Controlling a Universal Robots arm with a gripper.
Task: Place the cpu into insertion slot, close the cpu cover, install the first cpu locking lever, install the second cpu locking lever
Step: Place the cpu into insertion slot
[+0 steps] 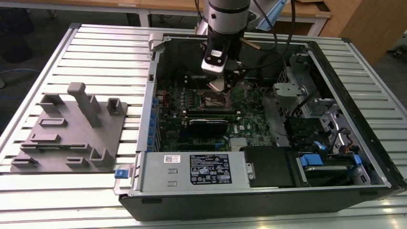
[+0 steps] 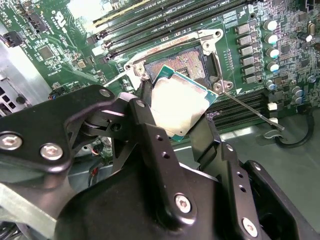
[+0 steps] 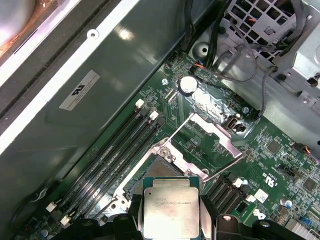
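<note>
Pincer [image 2: 175, 120], black, two-fingered, on one Universal Robots arm [image 1: 226, 19]: fingers [image 2: 146, 107] closed on opposite edges of the cpu [image 2: 181, 104], gap no wider than the chip itself. Cpu: flat square, dull silver-grey top with a green border, held tilted in the second wrist view and hanging just over the insertion slot [image 2: 189, 59], not seated (whether any corner touches the rim cannot be told). Insertion slot: dark square socket with a metal surround on the green circuit board [image 3: 280, 160], its contact field bare and uncovered. Cpu cover [image 3: 212, 131]: thin silver frame with a cut-out centre, swung up and open on the far side of the socket in the first wrist view, apart from the chip. Locking lever [image 2: 252, 111]: thin metal rod running out from one corner of the socket surround, lying free across the board. Memory slots [image 3: 112, 152]: long, narrow, black, in parallel rows just beside the socket. Computer case [image 1: 254, 206]: side panel off, lying flat on the slatted metal tabletop [image 1: 95, 52], arm reaching down into it near the middle of the board. Grey fixture [image 1: 70, 129]: moulded block with upright pegs and pockets, on the tabletop at the exterior view's left, just beside the case. Power supply [image 1: 190, 169]: silver box with a label, along the near wall of the case.
</note>
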